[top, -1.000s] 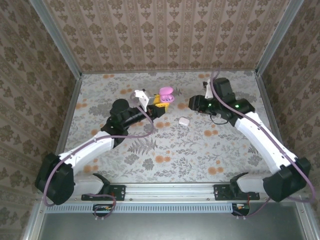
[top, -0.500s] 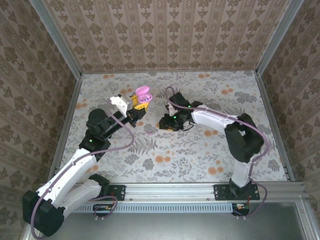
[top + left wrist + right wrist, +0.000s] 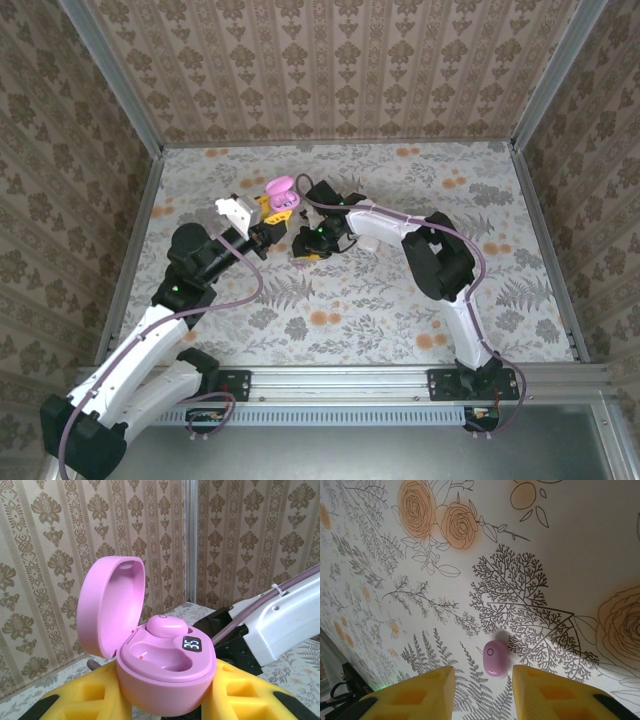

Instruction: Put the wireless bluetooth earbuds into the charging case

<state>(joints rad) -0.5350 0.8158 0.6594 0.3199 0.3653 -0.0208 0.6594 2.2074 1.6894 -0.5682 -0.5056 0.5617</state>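
Note:
My left gripper [image 3: 277, 211] is shut on the charging case [image 3: 167, 672], a glossy pink oval held up off the table with its lid [image 3: 111, 605] swung open. One pink earbud [image 3: 166, 626] sits in the far socket; the near socket is bare and a small display glows on the rim. The case shows from above too [image 3: 282, 192]. A second earbud [image 3: 496, 658] lies on the flowered table. My right gripper [image 3: 481, 674] hovers low over it, open, yellow fingertips [image 3: 437, 682] either side and slightly short of it, not touching. From above the right gripper [image 3: 306, 247] stands just right of the left one.
The flowered tablecloth [image 3: 380, 300] is boxed in by patterned walls [image 3: 340, 70] and metal posts [image 3: 120, 90]. The right arm's white link and purple cable [image 3: 282, 622] pass close behind the case.
The right gripper swept left across the table to the earbud and its jaws narrowed. The left gripper drew back left with the open case.

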